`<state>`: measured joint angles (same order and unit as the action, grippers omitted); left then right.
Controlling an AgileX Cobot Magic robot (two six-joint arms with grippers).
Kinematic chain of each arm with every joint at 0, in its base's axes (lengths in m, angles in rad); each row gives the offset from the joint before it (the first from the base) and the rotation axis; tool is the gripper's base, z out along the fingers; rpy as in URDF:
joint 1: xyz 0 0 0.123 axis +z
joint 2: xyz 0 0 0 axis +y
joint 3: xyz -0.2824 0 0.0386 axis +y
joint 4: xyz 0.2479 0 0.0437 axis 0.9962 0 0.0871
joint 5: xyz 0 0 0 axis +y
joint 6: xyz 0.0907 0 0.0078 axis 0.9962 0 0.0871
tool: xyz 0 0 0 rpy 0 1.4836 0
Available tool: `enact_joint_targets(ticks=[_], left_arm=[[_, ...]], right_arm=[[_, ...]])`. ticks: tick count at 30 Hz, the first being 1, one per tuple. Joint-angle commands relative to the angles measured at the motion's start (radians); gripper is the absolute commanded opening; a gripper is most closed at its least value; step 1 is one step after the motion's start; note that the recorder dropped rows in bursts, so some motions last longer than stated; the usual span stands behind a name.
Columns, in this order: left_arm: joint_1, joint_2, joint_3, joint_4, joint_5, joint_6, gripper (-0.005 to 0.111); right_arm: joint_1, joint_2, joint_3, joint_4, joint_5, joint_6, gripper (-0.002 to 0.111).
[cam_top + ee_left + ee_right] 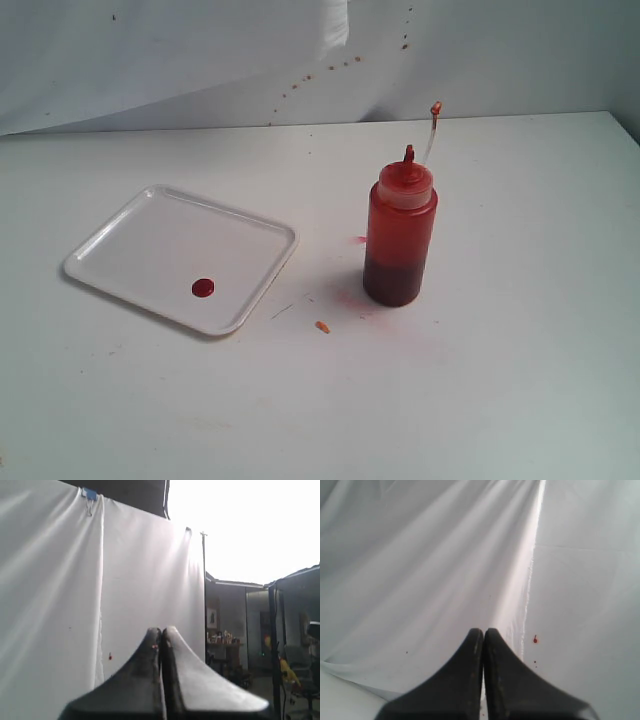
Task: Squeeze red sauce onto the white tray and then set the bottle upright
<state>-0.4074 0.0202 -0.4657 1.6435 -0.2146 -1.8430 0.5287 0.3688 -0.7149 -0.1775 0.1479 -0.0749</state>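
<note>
Exterior view shows me the table (pixel 500 400), the white tray (pixel 150 240), and the bottle (pixel 400 240) upright beside the tray's right edge, not touching. My left gripper (pixel 161 630) and right gripper (pixel 483 630) are both closed, empty. The red sauce (pixel 203 288) lies inside the tray, near its front rim.

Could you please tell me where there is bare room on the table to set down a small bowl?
The widest bare patch is the table right of the bottle and along the near edge. The strip behind the white tray is bare too. Between tray and bottle it is tighter, with red smears and an orange crumb.
</note>
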Motion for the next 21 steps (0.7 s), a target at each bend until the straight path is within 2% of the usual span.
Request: enact_joint_targets(ticks=[1,7,10,17,21], left_arm=[[0.001,-0.020,0.019,-0.068,0.047,-0.014,0.000],[0.001,-0.020,0.023,-0.095,0.061,0.039,0.000],[0.001,-0.020,0.046,-0.255,0.095,0.241,0.000],[0.001,-0.020,0.155,-1.109,0.283,1.197,0.000],[0.001,-0.020,0.224,-1.415,0.374,1.648,0.000]], right_arm=[[0.000,-0.003,-0.004,0.006,0.001,0.002,0.000],[0.000,-0.003,-0.004,0.006,-0.004,0.002,0.000],[0.000,-0.003,-0.004,0.006,-0.004,0.002,0.000],[0.000,-0.003,-0.004,0.006,-0.004,0.002,0.000],[0.000,-0.003,-0.004,0.006,-0.004,0.002,0.000]])
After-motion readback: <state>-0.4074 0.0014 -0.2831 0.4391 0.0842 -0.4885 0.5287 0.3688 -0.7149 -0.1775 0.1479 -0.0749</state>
